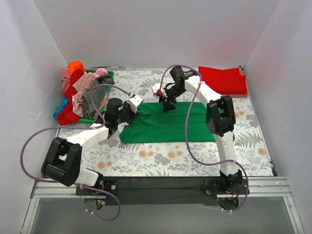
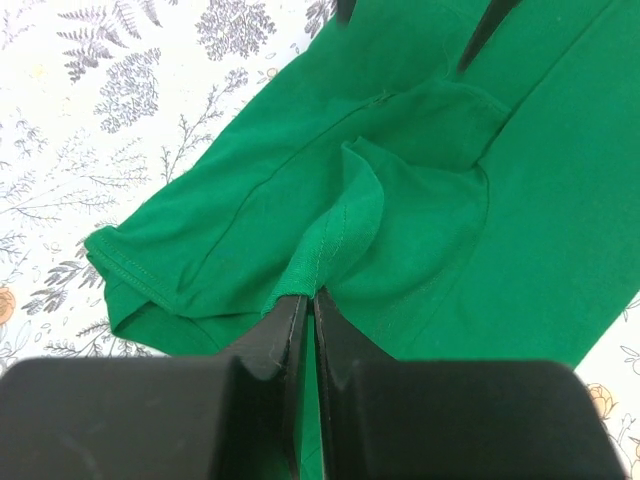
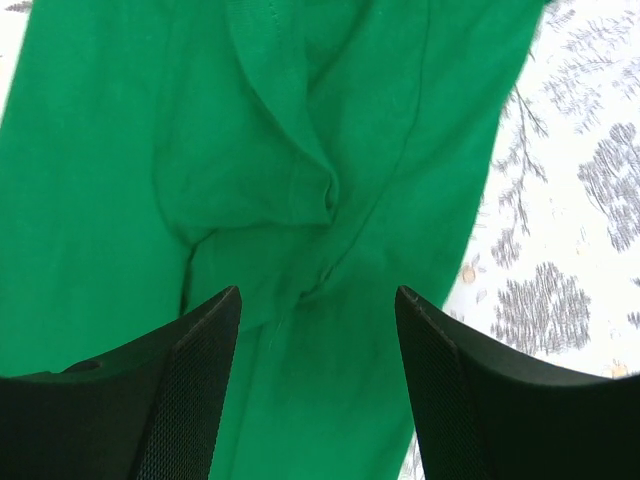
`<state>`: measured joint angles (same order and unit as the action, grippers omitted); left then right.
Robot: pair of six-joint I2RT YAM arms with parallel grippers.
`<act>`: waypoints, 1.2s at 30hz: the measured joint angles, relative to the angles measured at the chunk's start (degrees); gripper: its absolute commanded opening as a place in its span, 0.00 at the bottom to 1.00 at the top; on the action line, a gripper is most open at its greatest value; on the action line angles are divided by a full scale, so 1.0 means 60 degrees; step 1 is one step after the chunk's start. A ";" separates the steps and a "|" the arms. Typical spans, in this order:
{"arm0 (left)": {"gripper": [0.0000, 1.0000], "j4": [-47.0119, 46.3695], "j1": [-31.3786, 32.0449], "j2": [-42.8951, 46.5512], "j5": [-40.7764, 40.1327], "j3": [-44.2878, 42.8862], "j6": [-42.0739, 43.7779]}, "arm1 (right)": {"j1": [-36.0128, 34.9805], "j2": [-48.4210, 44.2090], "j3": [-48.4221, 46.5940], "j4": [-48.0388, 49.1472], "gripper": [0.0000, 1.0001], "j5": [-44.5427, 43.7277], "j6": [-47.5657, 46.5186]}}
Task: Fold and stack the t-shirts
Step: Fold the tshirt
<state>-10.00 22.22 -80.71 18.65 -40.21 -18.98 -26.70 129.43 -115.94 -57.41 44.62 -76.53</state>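
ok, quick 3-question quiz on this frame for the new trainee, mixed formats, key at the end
1. True or false: the left gripper has its jaws shut on a raised fold of the green t-shirt.
2. Where does the folded red t-shirt lie? A) at the far right corner of the floral cloth B) under the green t-shirt C) at the near left corner
3. Fill in: the right gripper hangs over the green t-shirt with its jaws ____.
Key: 1 true; 2 A; 3 open.
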 measured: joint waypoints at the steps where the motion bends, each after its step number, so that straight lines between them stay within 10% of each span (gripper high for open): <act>1: 0.00 0.0000 0.0000 0.0076 0.0004 0.0036 0.0007 | -0.0117 0.0153 -0.0084 0.0062 0.70 -0.0098 -0.0040; 17: 0.00 -0.0346 -0.0004 0.0838 0.0109 0.0550 0.0015 | -0.1086 0.1049 -0.0943 0.0863 0.61 -0.0732 -0.0047; 29: 0.00 -0.0397 -0.0004 0.0838 0.0029 0.0550 0.0015 | -0.1100 0.1049 -0.0353 0.0900 0.01 -0.0732 -0.0018; 36: 0.00 -0.0466 -0.0007 0.0495 -0.0175 0.0550 0.0022 | -0.1104 0.1042 -0.0211 0.0929 0.01 -0.1016 0.0382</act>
<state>-12.80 22.17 -77.73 17.61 -36.91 -18.85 -33.32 135.68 -117.21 -51.83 38.52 -74.24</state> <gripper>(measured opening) 0.019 0.020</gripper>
